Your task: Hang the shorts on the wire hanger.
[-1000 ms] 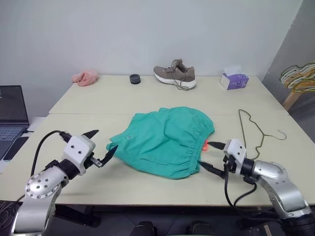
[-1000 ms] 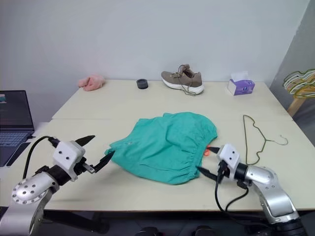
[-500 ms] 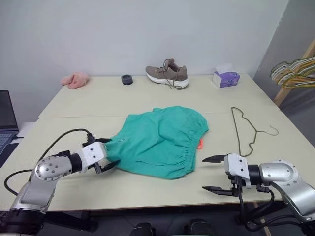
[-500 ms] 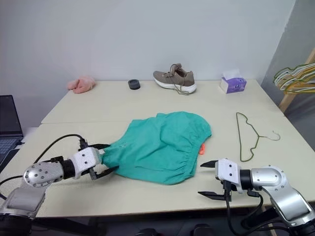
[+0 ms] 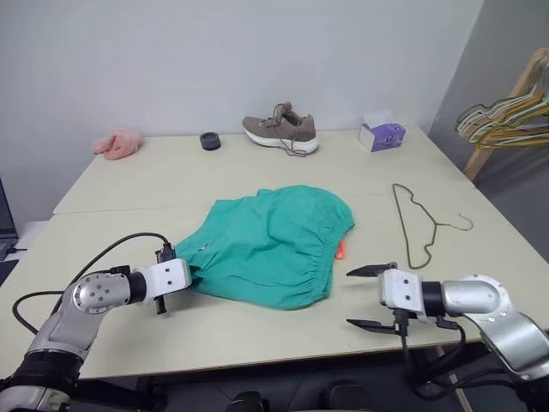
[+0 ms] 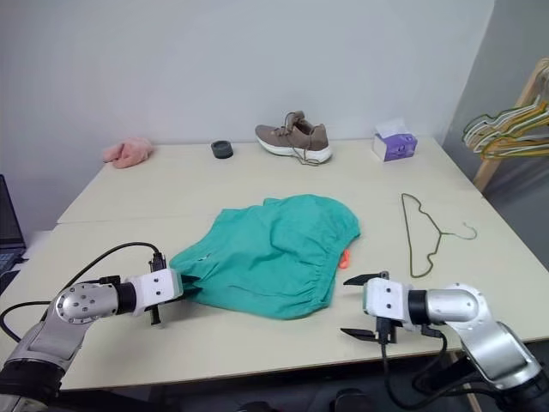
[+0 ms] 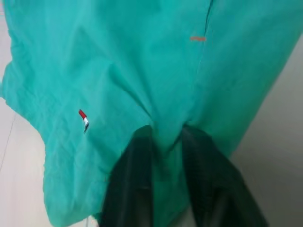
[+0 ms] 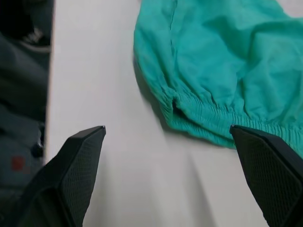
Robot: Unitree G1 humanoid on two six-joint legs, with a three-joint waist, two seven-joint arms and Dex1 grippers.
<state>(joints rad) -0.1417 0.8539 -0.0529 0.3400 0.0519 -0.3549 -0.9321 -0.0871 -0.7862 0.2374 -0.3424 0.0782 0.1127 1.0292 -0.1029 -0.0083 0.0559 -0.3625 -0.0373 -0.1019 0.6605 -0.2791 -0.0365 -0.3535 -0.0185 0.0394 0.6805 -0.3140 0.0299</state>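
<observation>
The shorts (image 5: pixel 273 243) lie mid-table, long axis running diagonally from near-left to far-right. The left gripper (image 7: pixel 166 142) pinches their near-left corner; the right gripper (image 5: pixel 371 297) hovers spread beside the waistband. The wire hanger (image 5: pixel 419 225) lies hook rightward.

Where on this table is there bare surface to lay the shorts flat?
Bare table lies between the shorts and the pink cloth, and behind the shorts up to the shoe. The right side is tighter: wire hanger and right gripper.
</observation>
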